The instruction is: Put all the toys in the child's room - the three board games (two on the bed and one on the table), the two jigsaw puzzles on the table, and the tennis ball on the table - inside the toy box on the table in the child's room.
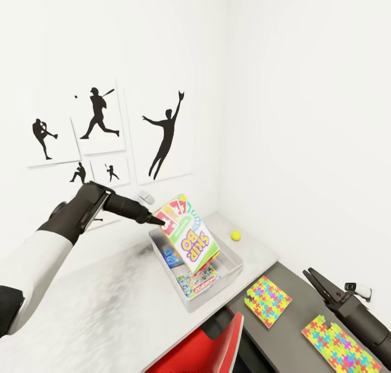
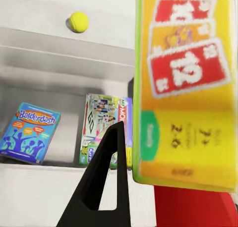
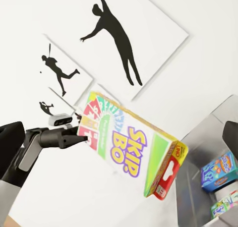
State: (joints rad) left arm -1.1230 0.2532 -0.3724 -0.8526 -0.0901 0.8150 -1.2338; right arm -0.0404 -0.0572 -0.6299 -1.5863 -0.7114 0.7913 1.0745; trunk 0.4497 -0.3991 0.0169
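My left gripper (image 1: 158,219) is shut on the upper corner of the Skip-Bo board game (image 1: 188,238), which hangs tilted over the grey toy box (image 1: 234,265) with its lower end still above it. The left wrist view shows one black finger (image 2: 101,177) beside the blurred Skip-Bo box (image 2: 186,88). In the toy box lie the blue Balderdash game (image 2: 29,133) and the Monopoly game (image 2: 104,128). The tennis ball (image 1: 235,235) rests on the table behind the toy box. Two colourful jigsaw puzzles (image 1: 267,301) (image 1: 339,347) lie on the darker desk. My right gripper (image 1: 317,280) hovers open above them.
A red chair (image 1: 202,350) stands at the table's front edge, below the toy box. The white wall with baseball silhouette pictures (image 1: 165,136) closes off the back, and another wall runs along the right. Bare tabletop (image 1: 108,308) stretches left of the toy box.
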